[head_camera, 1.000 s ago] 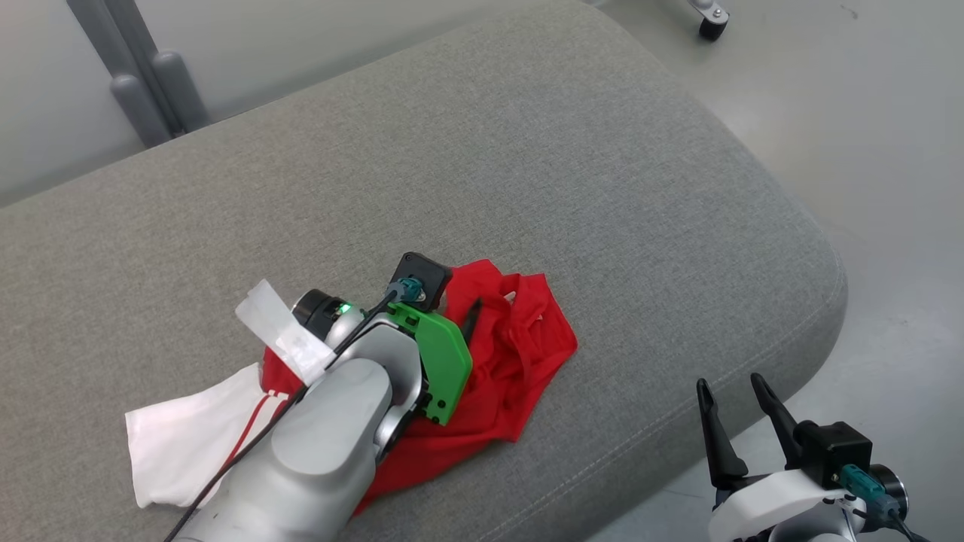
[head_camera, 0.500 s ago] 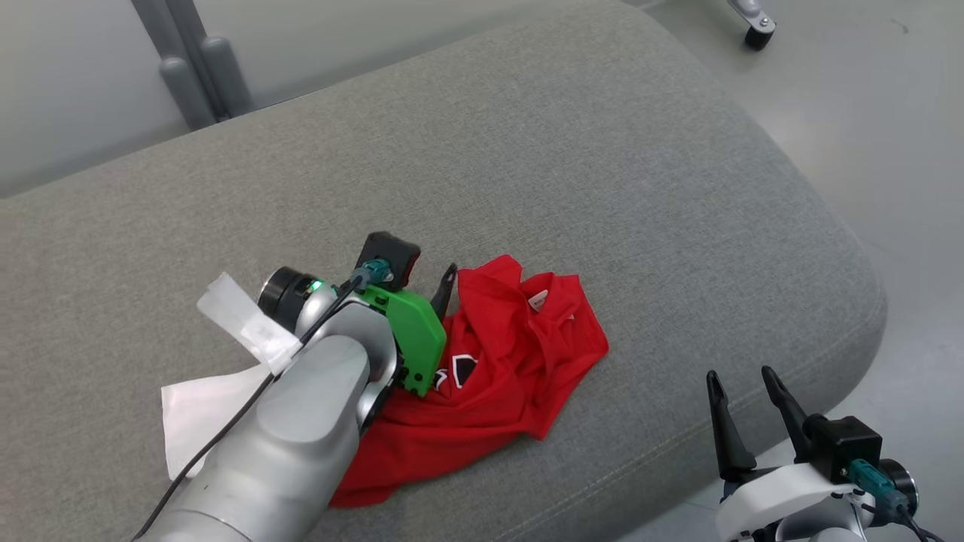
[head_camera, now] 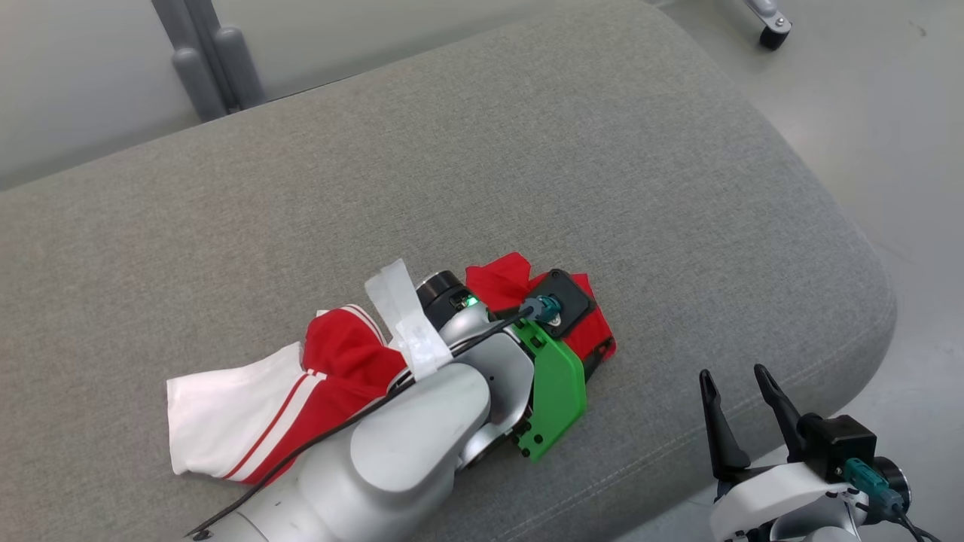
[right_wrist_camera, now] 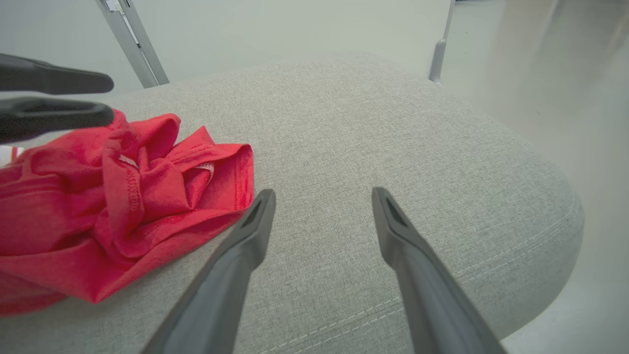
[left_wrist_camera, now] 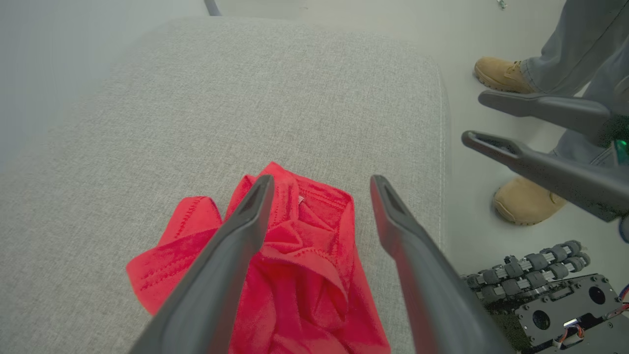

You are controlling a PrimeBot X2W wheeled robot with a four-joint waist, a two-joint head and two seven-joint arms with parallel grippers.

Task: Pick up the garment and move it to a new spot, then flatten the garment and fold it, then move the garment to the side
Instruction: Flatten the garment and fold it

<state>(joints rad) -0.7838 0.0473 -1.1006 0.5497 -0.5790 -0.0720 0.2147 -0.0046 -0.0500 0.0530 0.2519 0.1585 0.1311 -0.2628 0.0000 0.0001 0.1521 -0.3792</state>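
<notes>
The garment (head_camera: 339, 354) is a crumpled red shirt with a white, red-striped sleeve (head_camera: 218, 406), lying near the front edge of a grey cushion (head_camera: 482, 165). My left arm (head_camera: 422, 421) lies across it, its wrist covering the red bunch. In the left wrist view my left gripper (left_wrist_camera: 319, 184) is open just above the red folds (left_wrist_camera: 304, 246), its left finger over the cloth, nothing pinched. My right gripper (head_camera: 742, 410) stands open off the cushion's front right corner, empty; its wrist view has the garment (right_wrist_camera: 123, 196) to the left and the right gripper (right_wrist_camera: 322, 196) over bare cushion.
The cushion's rounded edge (head_camera: 866, 286) drops to a pale floor. A person's tan boots (left_wrist_camera: 501, 73) stand on the floor beside it. Grey frame legs (head_camera: 211, 68) rise behind the cushion, and a caster wheel (head_camera: 768, 34) sits at top right.
My left arm has swung right across the garment, its wrist now over the red bunch. More of the white sleeve shows. The head camera shifted slightly. The right gripper stayed put.
</notes>
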